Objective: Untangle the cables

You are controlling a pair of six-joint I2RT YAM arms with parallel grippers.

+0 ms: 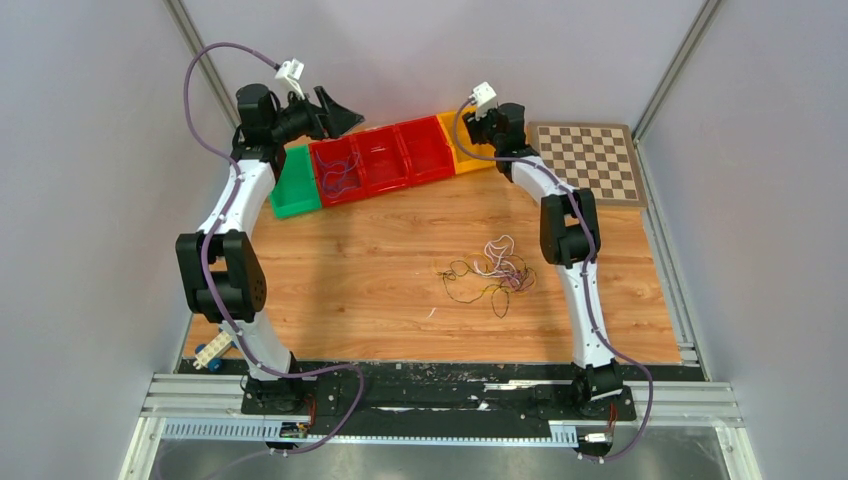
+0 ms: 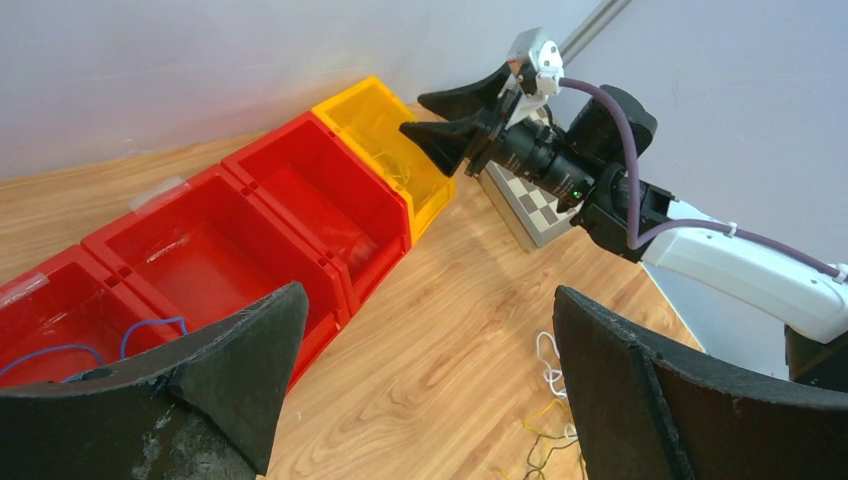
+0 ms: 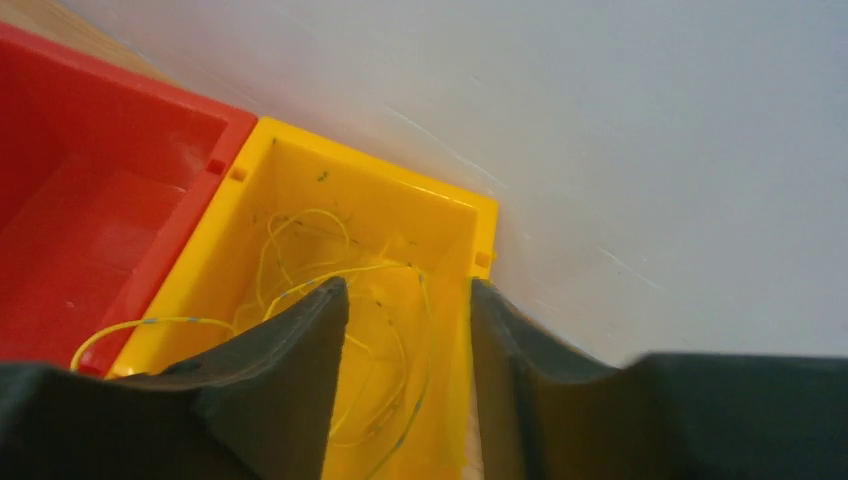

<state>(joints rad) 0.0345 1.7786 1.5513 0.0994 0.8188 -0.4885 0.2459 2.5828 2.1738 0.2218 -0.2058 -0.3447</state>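
A loose tangle of thin cables (image 1: 490, 270) in yellow, black, white and pink lies on the wooden table, right of centre. The left wrist view catches its white and yellow loops (image 2: 545, 385). My left gripper (image 1: 345, 118) (image 2: 430, 295) hangs wide open and empty over the back-left bins. Above the yellow bin (image 1: 455, 150) (image 3: 370, 165) my right gripper (image 1: 472, 122) (image 2: 412, 113) (image 3: 408, 285) is open, nothing between its fingers. A yellow cable (image 3: 300, 225) lies coiled in that bin below it. A thin blue-purple cable (image 1: 338, 175) (image 2: 150, 325) lies in the leftmost red bin.
A row of bins runs along the back wall: a green one (image 1: 295, 190), three red ones (image 1: 385, 155), then the yellow. A chessboard (image 1: 590, 160) sits at the back right. A small white and blue object (image 1: 212, 352) lies by the left arm's base.
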